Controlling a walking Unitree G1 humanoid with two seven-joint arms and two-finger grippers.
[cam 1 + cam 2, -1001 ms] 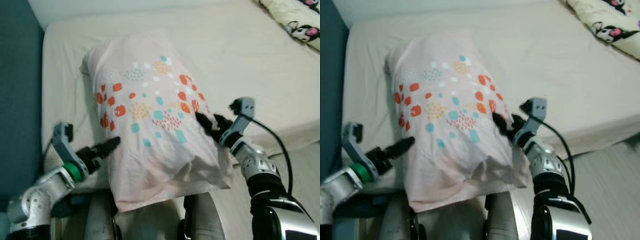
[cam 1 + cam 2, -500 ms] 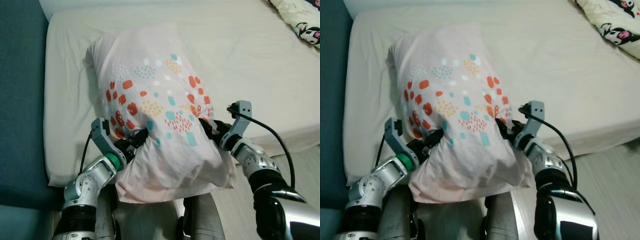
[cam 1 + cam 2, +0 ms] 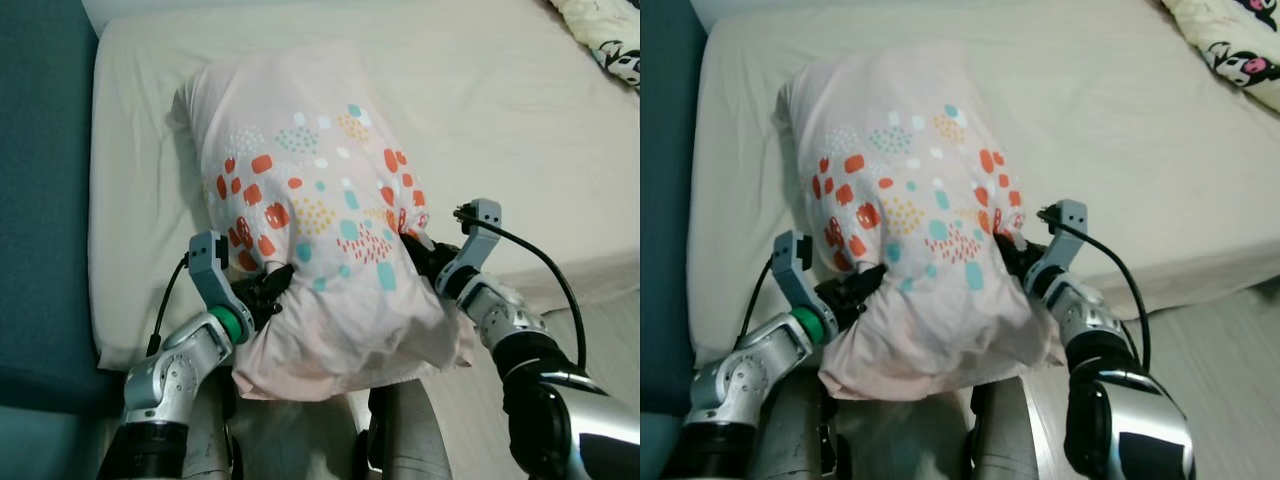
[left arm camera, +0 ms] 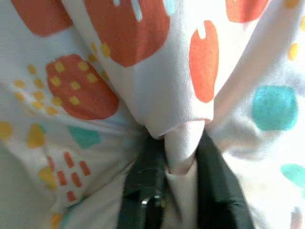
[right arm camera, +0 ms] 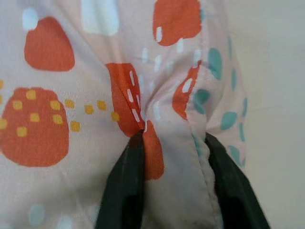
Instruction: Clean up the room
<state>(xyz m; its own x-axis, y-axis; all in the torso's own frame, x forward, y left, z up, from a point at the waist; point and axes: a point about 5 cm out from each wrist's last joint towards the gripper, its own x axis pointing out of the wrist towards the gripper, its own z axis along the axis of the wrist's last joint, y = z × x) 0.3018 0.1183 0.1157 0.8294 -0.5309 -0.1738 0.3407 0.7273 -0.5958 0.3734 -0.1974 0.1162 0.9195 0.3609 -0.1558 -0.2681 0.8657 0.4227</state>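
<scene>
- Pillow (image 3: 315, 215), pale pink with orange, teal and yellow blotches, lies lengthwise on the bed (image 3: 480, 110), its near end hanging over the mattress edge above my robot's legs (image 3: 400, 440).
- My left gripper (image 3: 272, 288) is at the pillow's near left side, fingers nipped tight on a fold of the case.
- From the left wrist I see that fold pinched between the two black fingers (image 4: 143, 181), cloth bunched up and rising out of them.
- My right gripper (image 3: 418, 250) is at the pillow's near right side, tips buried in the cloth.
- From the right wrist I see its fingers (image 5: 125, 186) set a little apart with a thick ridge of the case gathered between them, so it is holding the pillow too.
- Both silver arms reach in from the bottom, one at each flank, the pillow between them.
- A black cable (image 3: 545, 275) loops from the right wrist back along the forearm.
- The sheet (image 3: 140, 200) is cream and lightly wrinkled.
- A teal surface (image 3: 40, 200) runs along the bed's left side.
- A printed blanket (image 3: 1230, 50) with cartoon figures sits at the bed's far right corner, well apart from the pillow.
- Pale floor (image 3: 610, 320) shows at the right, beside the bed's near edge.
</scene>
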